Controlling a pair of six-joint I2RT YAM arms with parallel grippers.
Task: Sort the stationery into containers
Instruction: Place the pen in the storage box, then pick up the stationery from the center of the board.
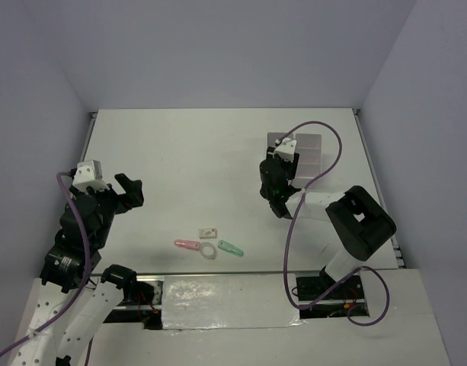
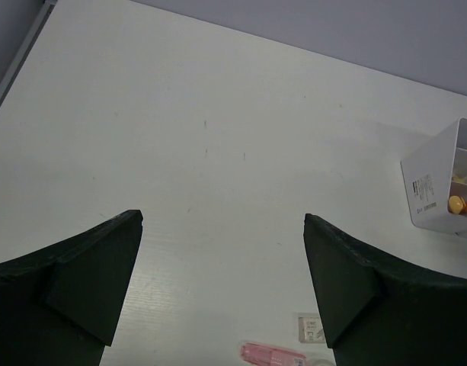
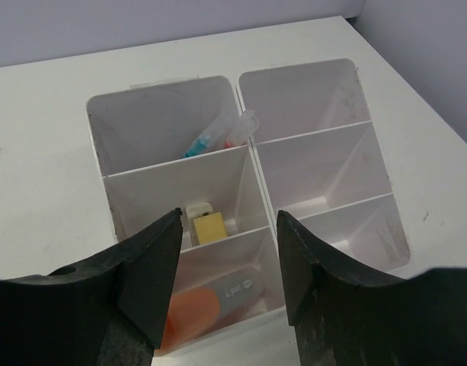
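Note:
Some stationery lies on the table near the front: a white eraser [image 1: 209, 230], a pink piece [image 1: 187, 245], a clear ring [image 1: 208, 252] and a green piece [image 1: 231, 248]. My left gripper [image 1: 131, 191] is open and empty, hovering left of them. In the left wrist view [image 2: 222, 219] the pink piece [image 2: 273, 354] and the eraser [image 2: 311, 328] show low between the fingers. My right gripper [image 3: 228, 216] is open and empty above the white container [image 3: 324, 91]. Its left column holds pens [image 3: 218, 136], yellow and white erasers [image 3: 206, 225] and an orange highlighter [image 3: 210, 301].
The container [image 1: 313, 149] stands at the back right of the table, partly behind my right wrist. It also shows at the right edge of the left wrist view [image 2: 431, 183], with an orange item inside. Grey walls enclose the table.

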